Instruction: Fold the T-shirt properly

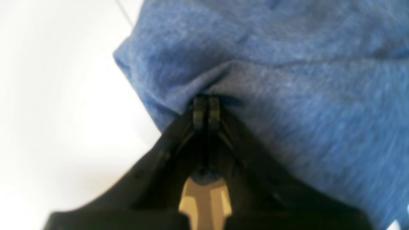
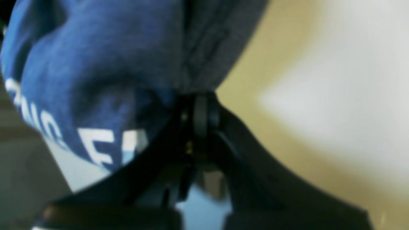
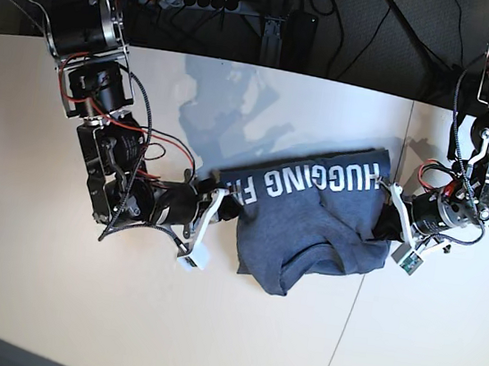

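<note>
The left gripper [image 1: 206,110] has its jaws pressed together on a pinch of blue-grey cloth, and the fabric puckers into folds right at the tips; in the base view it sits at the right-hand end of the T-shirt [image 3: 316,224]. The right gripper [image 2: 199,111] is likewise clamped tight on cloth, at the garment's left-hand end, just beside the white lettering [image 2: 105,143] that curves away from its tips. Outward from the two grips, the T-shirt spans the gap between the arms, so its long axis runs left to right across the white table [image 3: 208,323], with a band bearing the lettering stretched along the far edge and a loose, rumpled bulk sagging toward the near side. Each arm is therefore at its own end, neither nearer than the other to the middle; the slack mass lies on the near side of the line joining the grippers. By my judgement the coming move turns on that: the held far edge must travel toward or over the near bulk, both ends moving together, or the cloth will skew.
</note>
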Tool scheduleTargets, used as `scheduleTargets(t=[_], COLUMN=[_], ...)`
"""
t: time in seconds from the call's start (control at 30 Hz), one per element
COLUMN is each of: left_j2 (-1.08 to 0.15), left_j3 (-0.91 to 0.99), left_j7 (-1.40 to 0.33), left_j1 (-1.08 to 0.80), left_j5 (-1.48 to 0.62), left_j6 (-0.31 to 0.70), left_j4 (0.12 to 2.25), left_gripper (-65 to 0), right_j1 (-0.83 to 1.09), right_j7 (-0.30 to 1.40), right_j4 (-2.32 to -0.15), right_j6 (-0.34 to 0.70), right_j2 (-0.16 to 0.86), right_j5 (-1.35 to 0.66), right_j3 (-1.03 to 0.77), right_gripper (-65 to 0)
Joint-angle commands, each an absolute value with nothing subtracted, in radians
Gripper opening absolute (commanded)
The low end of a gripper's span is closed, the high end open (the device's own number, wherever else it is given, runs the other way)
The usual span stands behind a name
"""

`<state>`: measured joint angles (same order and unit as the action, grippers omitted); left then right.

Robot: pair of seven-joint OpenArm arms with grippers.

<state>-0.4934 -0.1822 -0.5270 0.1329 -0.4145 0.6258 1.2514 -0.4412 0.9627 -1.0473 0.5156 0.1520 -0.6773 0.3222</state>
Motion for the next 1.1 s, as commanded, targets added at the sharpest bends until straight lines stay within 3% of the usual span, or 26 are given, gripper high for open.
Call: scheduleTargets(t=[0.0,0.3,0.87,1.07], left_j2=[-0.518,-0.585,-0.640,-0.640], left_j3=[-0.175,-0.175,-0.070,-0.049], left_j7=[-0.519,-0.497,-0.598,-0.627], left_j1=[0.156,0.167,0.165,0.146], left_j5=[-0.418,-0.432,-0.685,-0.709], left_j6=[0.614,0.614,0.617,0.626], left_j4=[1.262,1.262,1.265,1.265], left_gripper=[-65.0,-65.0,-65.0,-65.0], right_j1=[-0.433,-0.314,-0.310,-0.310], right_j7=[0.997,1.000,0.977,0.914], right_j4=[-1.079,-1.251,-1.282,-1.281], right_j6=[0.577,0.577,0.577,0.577], right_j2=[0.152,0.152,0.152,0.152], right_j5=[-0.662,-0.663,-0.643,-0.552], right_j3=[0.323,0.323,0.164,0.165], right_gripper=[-65.0,-65.0,-65.0,-65.0])
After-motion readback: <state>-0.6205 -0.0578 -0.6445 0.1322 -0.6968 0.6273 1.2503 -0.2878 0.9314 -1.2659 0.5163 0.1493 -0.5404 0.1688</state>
